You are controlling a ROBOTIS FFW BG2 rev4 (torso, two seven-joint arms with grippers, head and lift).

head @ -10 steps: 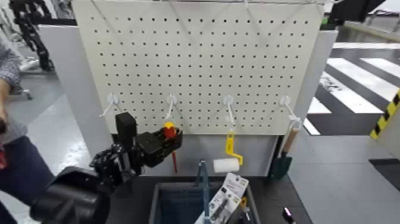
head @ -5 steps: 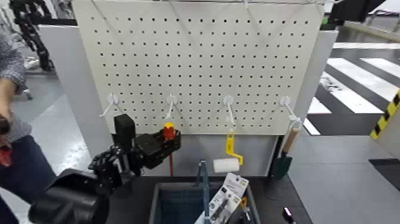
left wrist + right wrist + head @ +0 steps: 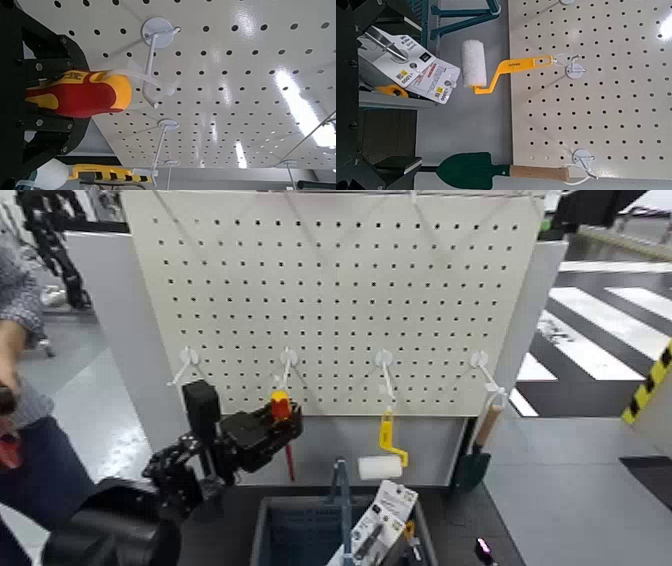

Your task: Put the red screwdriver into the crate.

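The red screwdriver (image 3: 281, 410), with a yellow top and a thin red shaft hanging down, is in front of the pegboard just under the second hook (image 3: 288, 360). My left gripper (image 3: 276, 426) is shut on its handle. In the left wrist view the red and yellow handle (image 3: 83, 91) lies between the black fingers (image 3: 43, 51), its tip close to a white hook wire (image 3: 150, 67). The dark grey crate (image 3: 262, 525) with a bluish inside stands below, at the front. My right gripper just shows at the bottom edge of the head view; its fingers (image 3: 360, 170) stand wide apart, empty.
A yellow-handled white paint roller (image 3: 383, 458) and a wooden-handled green trowel (image 3: 478, 448) hang on the pegboard (image 3: 340, 290) to the right. The crate holds a carded tool pack (image 3: 385, 515). A person (image 3: 20, 440) stands at the far left.
My left gripper and the screwdriver have shifted slightly to the left. The person's arm has moved a little.
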